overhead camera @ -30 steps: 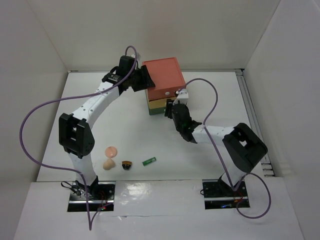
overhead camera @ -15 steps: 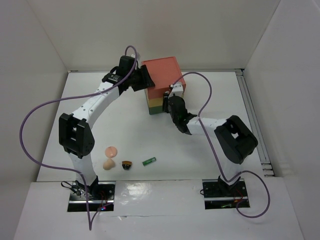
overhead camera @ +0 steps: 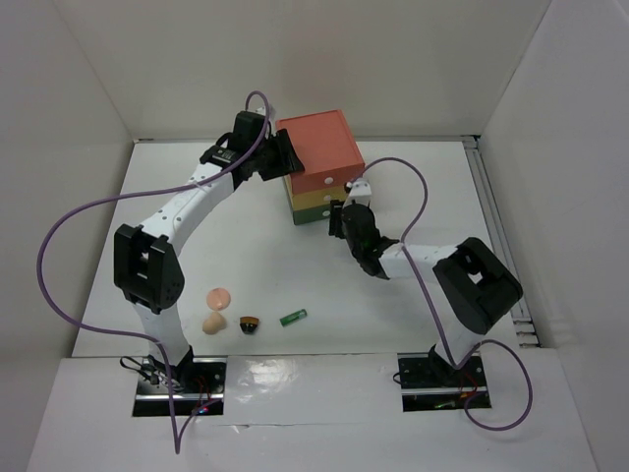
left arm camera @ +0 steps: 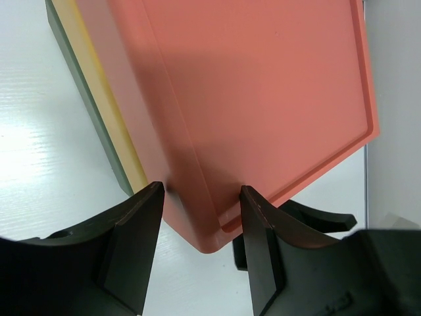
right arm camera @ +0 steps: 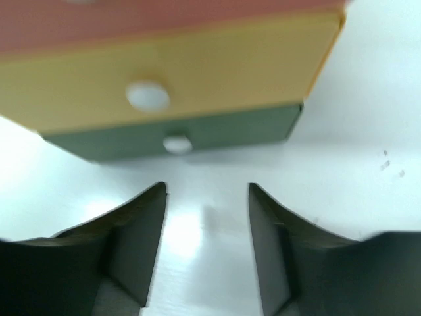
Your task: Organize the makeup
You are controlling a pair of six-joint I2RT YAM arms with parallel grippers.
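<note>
White worktop (overhead camera: 246, 246), walled. At the far drawer box (overhead camera: 319, 147), the left fingers (left arm camera: 131, 243) straddle its corner, grip unclear; the right fingers (right arm camera: 131, 237) stand spread, empty, facing the green drawer (right arm camera: 230, 128). Makeup lies near the arm bases, well apart from both: peach puff (overhead camera: 218, 295), sponge (overhead camera: 212, 322), black compact (overhead camera: 250, 324), green tube (overhead camera: 293, 317).

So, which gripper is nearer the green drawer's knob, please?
Right. The right gripper faces the knob, just short of it; the left gripper straddles the drawer box's upper corner.
</note>
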